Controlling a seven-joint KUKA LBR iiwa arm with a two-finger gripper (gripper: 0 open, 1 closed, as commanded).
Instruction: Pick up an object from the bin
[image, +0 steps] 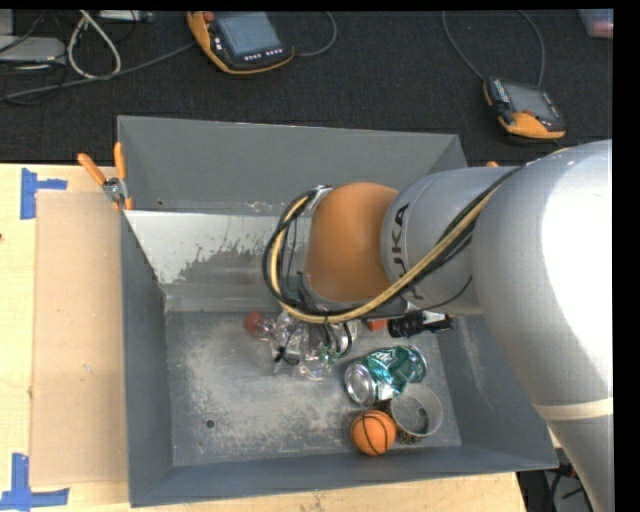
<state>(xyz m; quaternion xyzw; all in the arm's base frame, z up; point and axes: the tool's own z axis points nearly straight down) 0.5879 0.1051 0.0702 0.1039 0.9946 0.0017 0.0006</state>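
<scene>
Mid-floor of the bin (200, 400), directly under the gripper (297, 343): a crumpled clear plastic piece (318, 362), maybe a squashed cup or wrapper, can't tell which. The gripper is on it or just above it, contact unclear. Can't tell how far it's open or whether it has anything, because the orange wrist cover (345, 240) blocks the line of sight.

Handling, my read:
- Very light, thin-walled, collapses under squeeze.
- Slick surface, likely to spring or slide out.
- Best hold is across a folded ridge, not a flat face, with low force.

Neighbours, going outward:
- Small red bit (255, 323) just beside it, toward the left wall.
- Crushed green can (385, 372) near, toward the right wall. It's stiffer and easier to clamp.
- Black marker (420, 322) at the back of the floor on the right.
- Grey ring (420, 412) and orange mini basketball (373, 433) by the near edge, toward the right corner. They look to be touching, and are well apart from the plastic.
</scene>
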